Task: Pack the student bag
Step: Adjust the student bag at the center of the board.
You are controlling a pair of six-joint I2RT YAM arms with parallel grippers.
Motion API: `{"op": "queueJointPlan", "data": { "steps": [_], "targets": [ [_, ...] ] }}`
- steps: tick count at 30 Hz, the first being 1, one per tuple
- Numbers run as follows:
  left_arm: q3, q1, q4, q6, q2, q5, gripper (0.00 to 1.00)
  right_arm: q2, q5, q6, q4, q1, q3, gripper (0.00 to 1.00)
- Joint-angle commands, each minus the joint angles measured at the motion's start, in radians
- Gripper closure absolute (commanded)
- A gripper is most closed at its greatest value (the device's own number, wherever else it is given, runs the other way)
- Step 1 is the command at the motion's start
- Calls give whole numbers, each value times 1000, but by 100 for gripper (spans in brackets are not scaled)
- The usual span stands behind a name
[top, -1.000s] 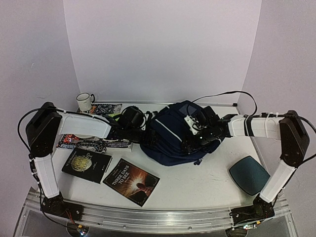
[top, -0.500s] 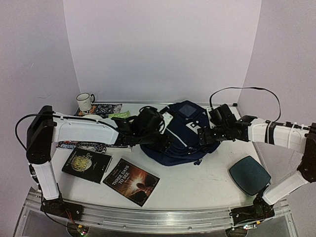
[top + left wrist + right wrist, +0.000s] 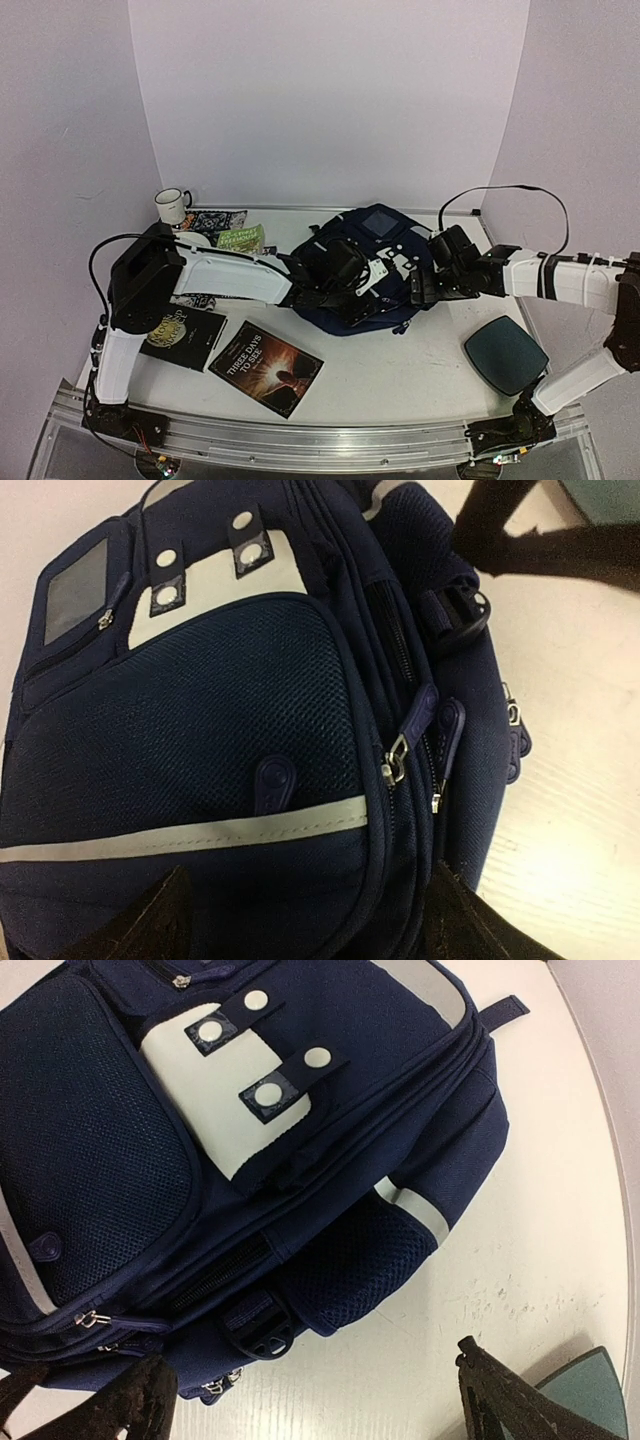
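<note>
bag [image 3: 372,235] lies front up mid-table [image 3: 400,372] | left arm stretched low across it, pincer [image 3: 305,885] wide open over front pocket, holding nothing | right arm reaching in from the right, pincer [image 3: 308,1360] spread wide over bag's side, empty

The top camera looks down from the near edge over the whole table [image 3: 400,385]. Both wrist cameras sit close above the bag [image 3: 230,710], sharing its white patch [image 3: 205,1100].
</note>
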Motion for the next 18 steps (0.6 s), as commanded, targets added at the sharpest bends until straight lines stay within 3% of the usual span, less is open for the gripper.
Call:
{"op": "queueJointPlan", "data": {
  "steps": [1, 3, 5, 13, 18],
  "targets": [
    [81, -9, 12, 65, 49, -42, 21, -32, 0, 22, -18, -1, -18, 2],
    [94, -15, 14, 80, 65, -70, 23, -33, -19, 23, -12, -1, -24, 2],
    [109, -17, 16, 89, 77, -99, 32, -33, -43, 18, -7, -1, -27, 2],
    [104, -17, 53, 97, 43, -122, 96, -7, -246, -38, 39, -1, -30, 2],
    [68, -15, 80, 80, -28, -108, 100, 48, -432, -66, 101, -34, -33, 3]
  ]
}}
